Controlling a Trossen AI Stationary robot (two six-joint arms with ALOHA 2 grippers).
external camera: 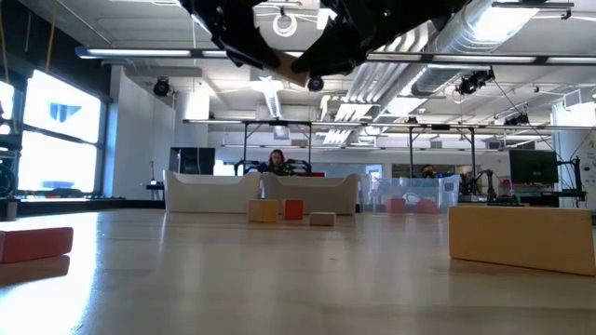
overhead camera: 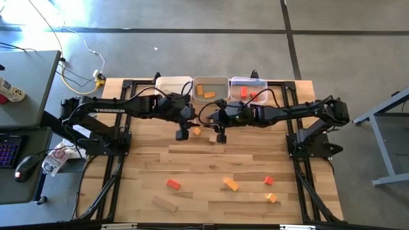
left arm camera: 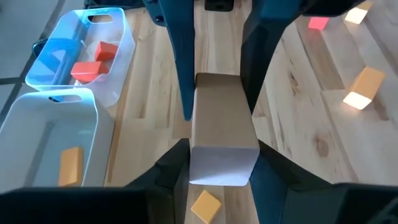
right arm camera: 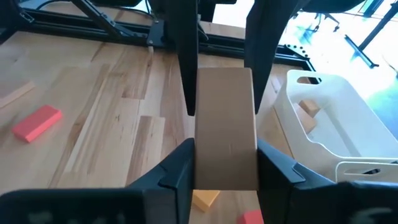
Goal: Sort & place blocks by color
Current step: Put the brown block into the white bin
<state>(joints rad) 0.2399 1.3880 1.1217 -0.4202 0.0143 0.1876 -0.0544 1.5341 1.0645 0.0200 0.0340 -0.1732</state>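
Blocks lie scattered on the near part of the surface (overhead camera: 211, 163): a red block (overhead camera: 173, 184), an orange block (overhead camera: 231, 184) and a plain bar (overhead camera: 165, 204) among them, all well apart from the three bins at the far edge. The piece I care about right now is the plain wood bar (left arm camera: 221, 124), held in the air over the middle of the surface, just in front of the bins, with a small orange cube (left arm camera: 205, 205) lying below it. Both arms meet on it: the left gripper (left arm camera: 221, 152) has its fingers clamped on one end, and the right gripper (right arm camera: 224, 152) has its fingers against the sides of the other end, so I read this as a handover between the arms. From the right wrist view I cannot tell how firmly the right fingers press. To do this well, I want the left grip confirmed square on the bar before the right fingers spread, and they should spread wide enough to clear both faces before that arm backs straight away along the bar's length, without dragging or twisting it. Then I would carry the bar to the white bin (right arm camera: 323, 118), which already holds a plain wood piece, rather than the middle bin (overhead camera: 211, 89) with orange pieces or the clear bin (left arm camera: 81, 56) with red ones.
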